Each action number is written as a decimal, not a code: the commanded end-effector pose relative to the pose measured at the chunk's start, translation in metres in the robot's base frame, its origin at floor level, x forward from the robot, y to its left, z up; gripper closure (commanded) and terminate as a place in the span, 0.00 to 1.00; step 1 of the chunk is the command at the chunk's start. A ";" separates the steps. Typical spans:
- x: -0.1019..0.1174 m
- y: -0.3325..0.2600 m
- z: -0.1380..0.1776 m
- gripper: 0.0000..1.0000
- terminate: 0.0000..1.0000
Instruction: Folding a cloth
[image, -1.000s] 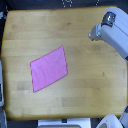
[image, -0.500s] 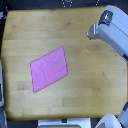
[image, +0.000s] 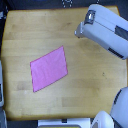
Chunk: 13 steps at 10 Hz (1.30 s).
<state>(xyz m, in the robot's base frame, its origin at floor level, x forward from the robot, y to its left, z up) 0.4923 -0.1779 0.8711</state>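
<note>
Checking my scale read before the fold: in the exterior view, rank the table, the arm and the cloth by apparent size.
1. Table: fills most of the frame.
2. Arm: looks larger than the cloth, but it may be nearer the camera, so this rank is unsure.
3. Cloth: smallest, lying flat on the table.

The thin pink-magenta four-sided cloth (image: 48, 69) looks like soft matt fabric, plain and smooth, with no shine on it. The light brown wooden tabletop (image: 85, 87) shows a faint grain and a dull, slightly satin finish. The white and grey robot arm (image: 106, 29) seems to be of smooth hard plastic with a light gloss.
</note>
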 end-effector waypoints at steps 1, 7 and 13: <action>-0.032 0.109 -0.034 0.00 0.00; -0.069 0.145 -0.086 0.00 0.00; -0.084 0.152 -0.129 0.00 0.00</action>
<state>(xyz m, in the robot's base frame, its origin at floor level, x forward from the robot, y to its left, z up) 0.4159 -0.0322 0.7772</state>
